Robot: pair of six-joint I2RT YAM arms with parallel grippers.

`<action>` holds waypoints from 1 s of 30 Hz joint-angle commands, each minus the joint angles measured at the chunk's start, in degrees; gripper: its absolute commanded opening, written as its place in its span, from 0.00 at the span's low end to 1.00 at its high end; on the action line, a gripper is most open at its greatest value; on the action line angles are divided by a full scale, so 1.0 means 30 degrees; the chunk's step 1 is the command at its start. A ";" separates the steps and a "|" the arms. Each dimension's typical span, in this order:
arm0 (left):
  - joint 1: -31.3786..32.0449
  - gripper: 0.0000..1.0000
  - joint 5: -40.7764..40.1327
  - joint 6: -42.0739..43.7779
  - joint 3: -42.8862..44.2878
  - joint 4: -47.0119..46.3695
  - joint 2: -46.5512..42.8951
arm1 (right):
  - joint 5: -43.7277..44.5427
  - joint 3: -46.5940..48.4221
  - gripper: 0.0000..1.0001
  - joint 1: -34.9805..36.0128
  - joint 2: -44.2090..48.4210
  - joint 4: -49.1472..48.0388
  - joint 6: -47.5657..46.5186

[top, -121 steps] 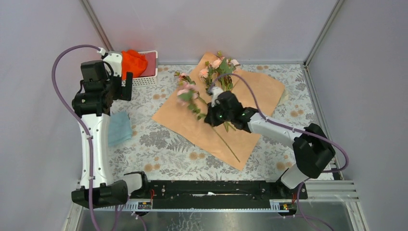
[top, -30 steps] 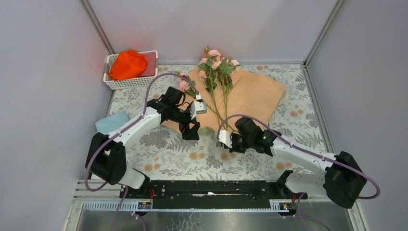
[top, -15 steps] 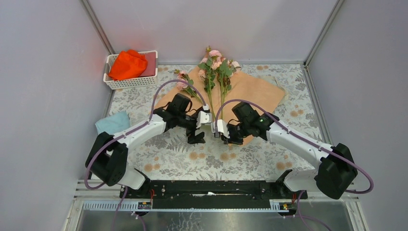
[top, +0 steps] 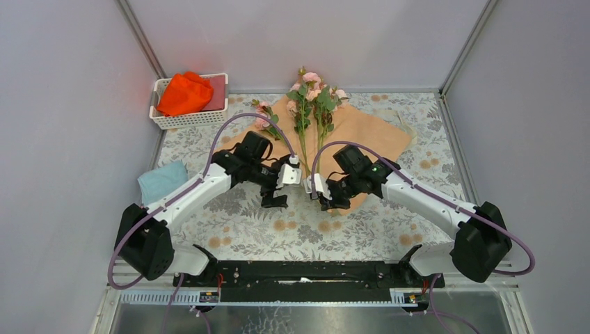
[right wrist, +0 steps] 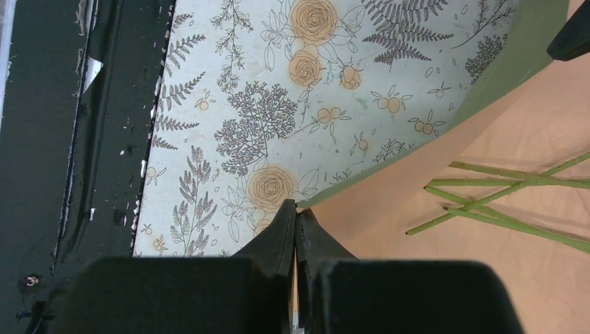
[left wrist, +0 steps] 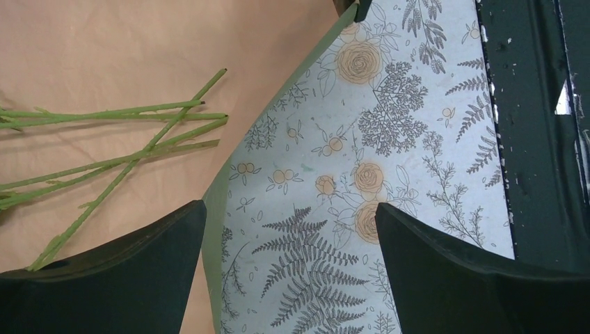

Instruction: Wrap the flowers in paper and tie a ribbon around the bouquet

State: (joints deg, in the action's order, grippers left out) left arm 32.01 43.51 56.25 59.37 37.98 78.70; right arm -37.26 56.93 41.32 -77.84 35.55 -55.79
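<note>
Your pink long-stemmed roses [top: 310, 78] lie on the thin peach-olive paper sheet [top: 376, 132], right gripper [right wrist: 296, 214] pinching its edge, left gripper [left wrist: 289, 212] agape; wrapping and tying remain.

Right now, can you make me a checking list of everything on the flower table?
Surface: tablecloth with a flower print, lying flat.
Job's things: paper peach side up, near edge lifted and showing olive; flowers lying on it; ribbon, nothing seen.
Clutter: white basket holding an orange-red cloth; light blue cloth at the left edge.
Grippers: left gripper open over the paper's near edge; right gripper shut on that edge.
Cables: purple cables arching over both arms.
Surroundings: grey walls on three sides.
</note>
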 commanded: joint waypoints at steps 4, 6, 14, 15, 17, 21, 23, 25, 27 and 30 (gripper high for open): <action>-0.1603 0.99 0.1746 -0.2757 -0.1522 -0.4254 -0.0645 | -0.1059 0.0510 0.00 -0.0297 0.0006 -0.0249 -0.0600; -0.2412 0.99 0.1930 -0.4790 -0.2402 -0.7407 -0.0494 | -0.1143 0.0507 0.00 -0.0379 -0.0078 -0.0359 -0.0621; -0.0856 0.98 0.0481 -0.6530 -0.3417 -0.9786 0.1500 | -0.1255 0.0366 0.00 -0.0587 -0.0384 -0.0718 -0.0659; -0.0746 0.96 0.0309 -0.6921 -0.3426 -1.0315 0.1657 | -0.1266 0.0350 0.00 -0.0579 -0.0452 -0.0783 -0.0693; -0.0681 0.83 0.0198 -0.7519 -0.3286 -1.0709 0.1881 | -0.1203 0.0306 0.00 -0.0589 -0.0554 -0.0973 -0.0673; -0.0680 0.36 -0.0228 -0.7805 -0.3653 -1.0837 0.1395 | -0.1099 -0.0389 0.17 -0.0567 -0.0445 -0.2959 0.0427; -0.0687 0.14 -0.0166 -0.7676 -0.4190 -1.0583 0.1083 | -0.1360 -0.1345 0.28 -0.0585 -0.0245 -0.5295 0.1935; -0.0680 0.00 0.0125 -0.7235 -0.4441 -0.9536 0.1191 | -0.1354 -0.2208 0.34 -0.0579 -0.0007 -0.7668 0.3502; -0.0705 0.00 0.0095 -0.7436 -0.4289 -0.8444 0.1621 | -0.0929 -0.3133 0.49 -0.0609 0.0384 -1.0152 0.5431; -0.0950 0.00 -0.0232 -0.8604 -0.4030 -0.7965 0.2150 | -0.0213 -0.3987 0.58 -0.0859 0.1336 -1.1991 0.7806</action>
State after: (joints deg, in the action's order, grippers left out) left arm 29.91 43.55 33.65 46.87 11.75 83.66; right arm -38.85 47.27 39.94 -78.89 13.69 -44.40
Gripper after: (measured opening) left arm 0.007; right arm 0.527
